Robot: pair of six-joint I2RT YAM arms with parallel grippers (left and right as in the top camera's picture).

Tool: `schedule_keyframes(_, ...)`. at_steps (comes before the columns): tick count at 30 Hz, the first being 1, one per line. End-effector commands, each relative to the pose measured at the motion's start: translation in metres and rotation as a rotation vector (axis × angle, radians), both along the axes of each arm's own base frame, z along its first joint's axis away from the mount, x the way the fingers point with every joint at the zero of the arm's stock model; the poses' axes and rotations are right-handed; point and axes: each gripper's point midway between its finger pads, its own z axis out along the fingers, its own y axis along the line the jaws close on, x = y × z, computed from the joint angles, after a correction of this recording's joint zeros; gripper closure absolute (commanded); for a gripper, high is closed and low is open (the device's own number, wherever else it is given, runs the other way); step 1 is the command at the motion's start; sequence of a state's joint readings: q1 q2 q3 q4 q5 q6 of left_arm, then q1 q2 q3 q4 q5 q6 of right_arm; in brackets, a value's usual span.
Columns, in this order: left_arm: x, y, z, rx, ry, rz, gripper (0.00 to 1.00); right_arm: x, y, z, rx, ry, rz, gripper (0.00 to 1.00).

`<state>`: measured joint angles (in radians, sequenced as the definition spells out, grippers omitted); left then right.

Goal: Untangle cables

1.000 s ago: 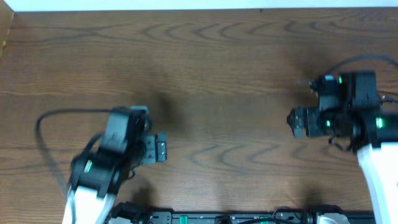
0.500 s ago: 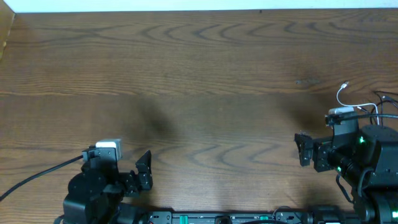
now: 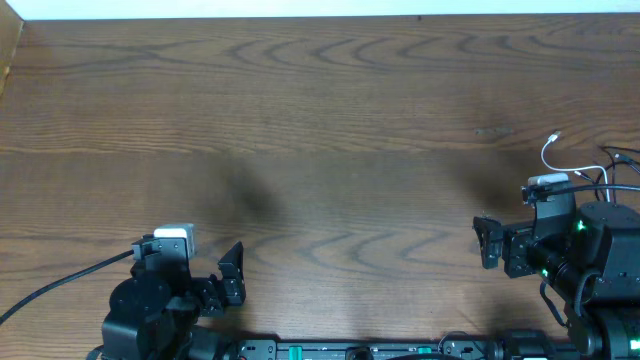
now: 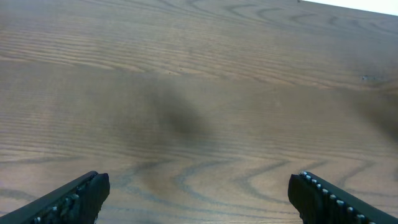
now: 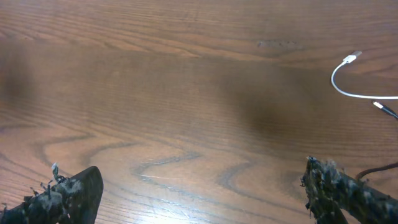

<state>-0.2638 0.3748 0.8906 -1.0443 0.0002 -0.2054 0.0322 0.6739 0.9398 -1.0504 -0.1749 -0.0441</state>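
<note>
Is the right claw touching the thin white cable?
Apart. The right wrist view shows a bare stretch of brown wooden table between the open right claw and the thin white cable, which lies ahead, off to its right.

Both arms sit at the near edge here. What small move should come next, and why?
Probably reach the right gripper forward and rightward toward the white cable. Both grippers are open and empty, and the white cable and the black cable lie beside the right arm, far from the left gripper. Whether they cross is out of frame.
</note>
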Motion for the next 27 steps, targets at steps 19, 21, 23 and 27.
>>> schedule_keyframes(19, -0.001, 0.002, -0.004, 0.014, 0.007, 0.006, 0.04, -0.008, -0.012, -0.003, -0.048, -0.141, -0.045, 0.01)
schedule_keyframes(21, -0.001, 0.002, -0.004, 0.014, 0.008, 0.006, 0.04, -0.007, -0.012, -0.006, -0.045, -0.198, -0.046, 0.01)
schedule_keyframes(23, -0.001, 0.002, -0.004, 0.015, 0.01, 0.006, 0.04, -0.005, -0.012, -0.008, -0.04, -0.254, -0.047, 0.01)
schedule_keyframes(27, -0.001, 0.002, -0.004, 0.015, 0.01, 0.006, 0.04, 0.006, -0.005, -0.007, -0.023, -0.437, -0.02, 0.01)
